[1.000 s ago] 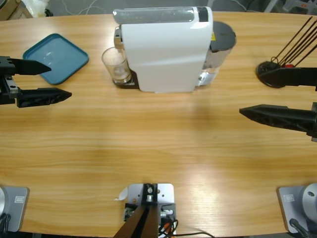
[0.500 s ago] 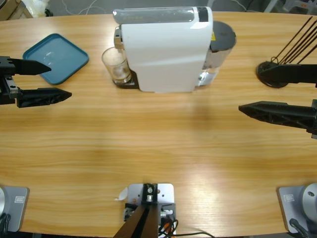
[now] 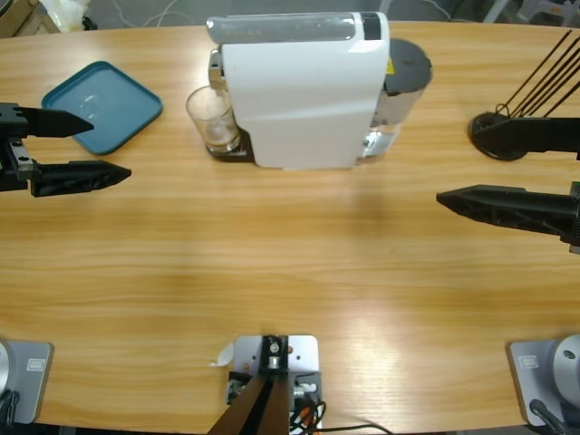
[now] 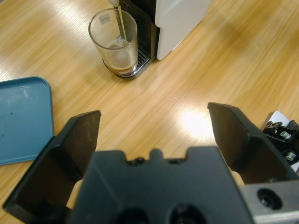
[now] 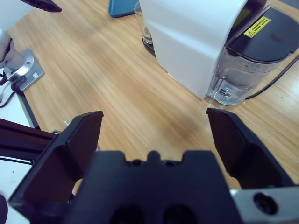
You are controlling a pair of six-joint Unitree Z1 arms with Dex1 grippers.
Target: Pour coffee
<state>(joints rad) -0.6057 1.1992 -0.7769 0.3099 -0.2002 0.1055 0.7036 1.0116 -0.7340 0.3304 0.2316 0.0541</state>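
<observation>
1. The left gripper comes in from the left edge of the high view, well to the left of the white coffee machine. Its fingers are spread wide and grasp nothing; bare wood of the bench lies between them.
2. A blue tray lies flat on the bench, left of the coffee machine; one finger of the left gripper reaches over the tray's near edge in the high view.
3. A clear glass tumbler stands upright on the machine's drip grate, touching the left end of the machine under its spout.
4. The coffee is a shallow brown layer with pale foam in the bottom of the tumbler, and a thin stream runs down into it from the spout above.
5. The coffee machine stands at the far middle of the bench; its grey-lidded water tank, with a yellow warning label, sits at its right end.
6. A black round holder with thin dark sticks stands well to the right of the machine, near the right edge.
7. The right gripper comes in from the right edge, right of the machine and apart from it. Its fingers are released, wide apart, with nothing in them.
</observation>
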